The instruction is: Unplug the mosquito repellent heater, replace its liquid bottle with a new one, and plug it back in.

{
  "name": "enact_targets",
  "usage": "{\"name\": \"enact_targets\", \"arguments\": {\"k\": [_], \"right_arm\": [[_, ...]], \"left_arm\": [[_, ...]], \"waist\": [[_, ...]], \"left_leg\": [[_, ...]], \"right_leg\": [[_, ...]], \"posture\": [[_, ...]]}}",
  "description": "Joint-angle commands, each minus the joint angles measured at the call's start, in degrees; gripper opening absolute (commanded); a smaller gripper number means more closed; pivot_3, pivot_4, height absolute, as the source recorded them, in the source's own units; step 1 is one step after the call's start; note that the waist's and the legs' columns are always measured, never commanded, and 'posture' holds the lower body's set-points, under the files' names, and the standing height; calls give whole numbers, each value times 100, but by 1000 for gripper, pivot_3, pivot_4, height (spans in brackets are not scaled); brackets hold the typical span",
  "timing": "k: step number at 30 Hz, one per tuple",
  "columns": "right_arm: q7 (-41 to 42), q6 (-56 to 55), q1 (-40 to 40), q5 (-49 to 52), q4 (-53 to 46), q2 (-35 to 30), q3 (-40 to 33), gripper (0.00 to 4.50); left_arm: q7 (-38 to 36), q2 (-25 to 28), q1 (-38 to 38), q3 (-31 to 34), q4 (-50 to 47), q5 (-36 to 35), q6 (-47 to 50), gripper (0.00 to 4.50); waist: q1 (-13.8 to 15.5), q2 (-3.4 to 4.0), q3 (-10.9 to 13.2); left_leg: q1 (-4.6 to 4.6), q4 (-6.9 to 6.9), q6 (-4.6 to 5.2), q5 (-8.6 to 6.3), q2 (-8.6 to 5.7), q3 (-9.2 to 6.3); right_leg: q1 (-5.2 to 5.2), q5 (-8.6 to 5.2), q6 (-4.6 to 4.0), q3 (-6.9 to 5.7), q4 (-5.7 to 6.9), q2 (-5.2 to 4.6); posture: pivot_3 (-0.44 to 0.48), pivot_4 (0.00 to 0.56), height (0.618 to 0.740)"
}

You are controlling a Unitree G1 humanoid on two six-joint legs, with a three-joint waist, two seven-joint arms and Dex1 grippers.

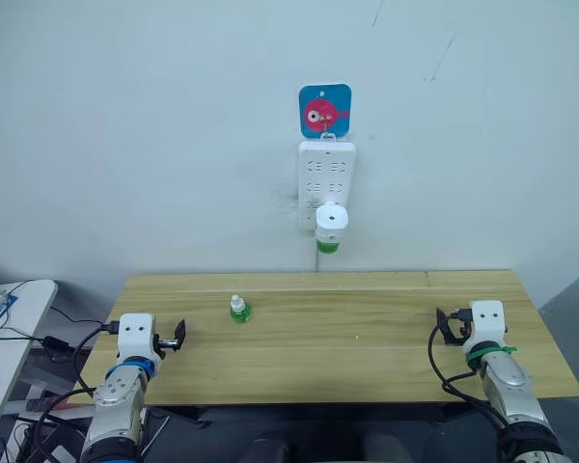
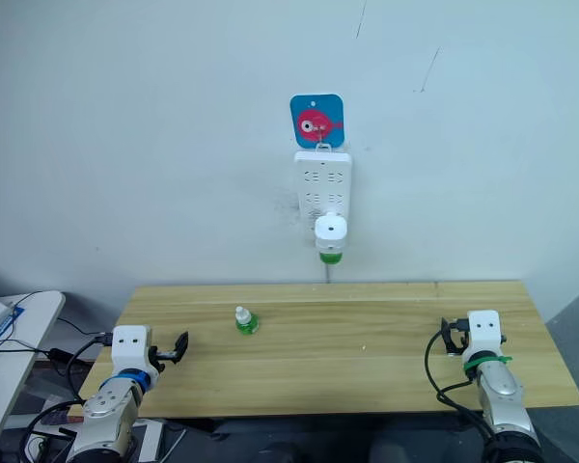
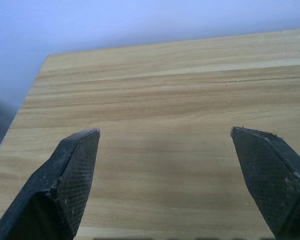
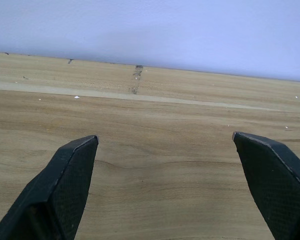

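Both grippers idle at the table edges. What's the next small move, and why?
Probably raise the right gripper toward the heater: it's still plugged into the power strip with its bottle on, both grippers are open and empty, and the new bottle waits on the table.

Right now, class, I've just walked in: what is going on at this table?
Nothing is being handled yet. The mosquito repellent heater, a green bottle under it, sits plugged into the power strip on the wall. A spare green bottle stands on the wooden table. The left gripper and right gripper are both open and empty, low over the table's two ends.
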Motion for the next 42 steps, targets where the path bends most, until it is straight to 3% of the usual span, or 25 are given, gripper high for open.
{"name": "enact_targets", "arguments": {"k": [1, 22, 26, 34, 35, 38, 42], "right_arm": [[-2, -115, -50, 8, -233, -82, -110, 4500], [-22, -71, -74, -9, -281, -57, -60, 4500], [-14, -13, -33, 26, -444, -29, -65, 4500], [887, 1203, -105, 549, -2669, -118, 269, 4500], [946, 1410, -136, 633, -2903, -122, 286, 4500], [1110, 2186, -469, 905, -3694, -160, 399, 4500], [1309, 3120, -1069, 1291, -4562, -156, 618, 4500]], "left_arm": [[13, 149, -36, 34, -72, 28, -28, 4466], [-146, 173, -15, 154, -45, -146, -78, 4466], [-511, 190, 75, 281, -377, -518, 119, 4466], [-1755, 758, 128, 221, -3013, -1643, 1556, 4466], [-1811, 805, 77, 199, -3173, -1710, 1702, 4290], [-1918, 918, -414, -105, -3567, -1767, 2284, 3582], [-2150, 832, -1294, -656, -3753, -1757, 2778, 3582]], "waist": [[0, 0, 0], [0, 0, 3], [-5, 2, 10], [-7, 5, 166], [-4, 13, 171], [-2, 28, 189], [-18, 11, 240]], "left_leg": [[0, 0, 0, 0, 0, 0], [0, 0, 0, 0, 0, 0], [0, 0, 1, -1, 0, 1], [-11, 1, 3, -1, 8, -7], [-15, 1, 2, 0, 8, -6], [-13, -1, -6, 5, 7, -4], [-55, 4, -20, 14, 9, -8]], "right_leg": [[0, 0, 0, 0, 0, 0], [0, 0, 0, 0, 0, 0], [0, 0, 0, 0, 0, 0], [-5, 6, -10, -7, 3, 0], [-5, 7, -12, -8, 2, 1], [-6, 7, -12, -8, -3, 1], [-24, 12, -17, -14, 7, 1]], "posture": [[44, 94, 740], [44, 101, 740], [38, 105, 740], [35, 126, 740], [33, 128, 740], [26, 133, 740], [17, 139, 740]]}}
